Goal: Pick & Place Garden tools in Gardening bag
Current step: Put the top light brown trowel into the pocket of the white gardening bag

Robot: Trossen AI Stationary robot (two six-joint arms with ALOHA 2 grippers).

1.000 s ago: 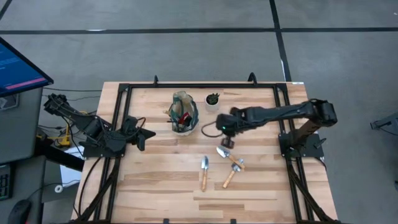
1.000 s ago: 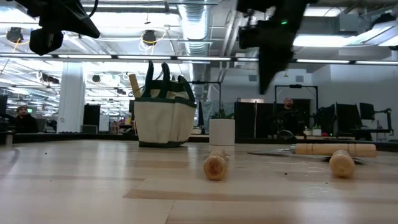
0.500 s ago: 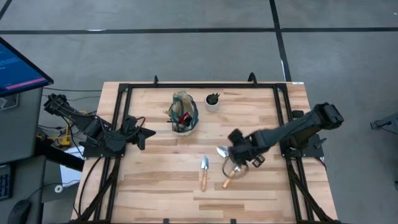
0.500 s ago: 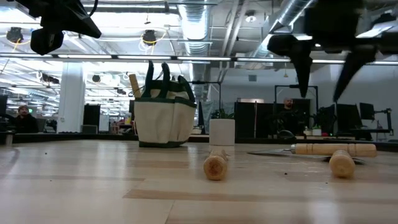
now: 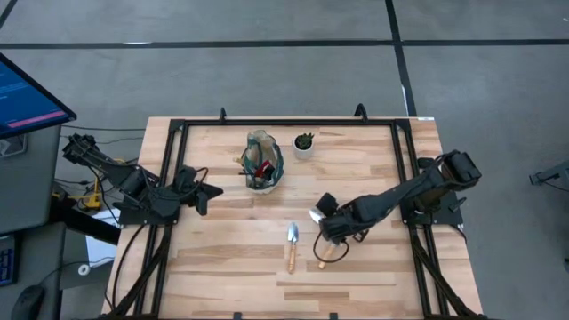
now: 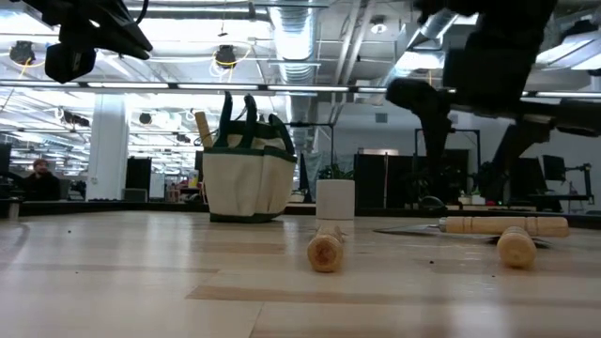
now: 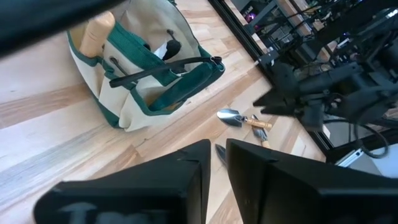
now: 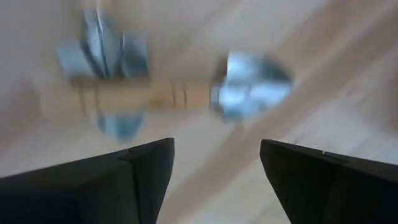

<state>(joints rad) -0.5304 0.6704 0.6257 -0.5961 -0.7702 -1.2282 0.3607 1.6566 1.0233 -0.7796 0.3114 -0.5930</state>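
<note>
The beige and green gardening bag (image 5: pixel 263 162) stands upright at the table's far middle, with a wooden handle (image 7: pixel 96 31) and a red item (image 5: pixel 263 167) sticking out of it. One trowel (image 5: pixel 291 244) lies flat near the middle. Two more garden tools (image 5: pixel 332 246) lie crossed to its right, and they show blurred in the right wrist view as a wooden handle (image 8: pixel 149 96) and a silver head (image 8: pixel 252 84). My right gripper (image 5: pixel 331 228) hangs open just above the crossed pair, fingers pointing down, touching nothing. My left gripper (image 5: pixel 212 189) waits raised at the left, with only a narrow slit between its fingers.
A small white pot with a dark plant (image 5: pixel 304 145) stands right of the bag. A black frame (image 5: pixel 178 133) runs along the table's edges. Bare wood lies between the bag and the tools. People sit in the room beyond the table.
My right gripper has swung from beside the bag and pot toward the table's near edge and come down over the crossed tools. Its fingers have opened on the way. The tools and the bag have stayed in place.
</note>
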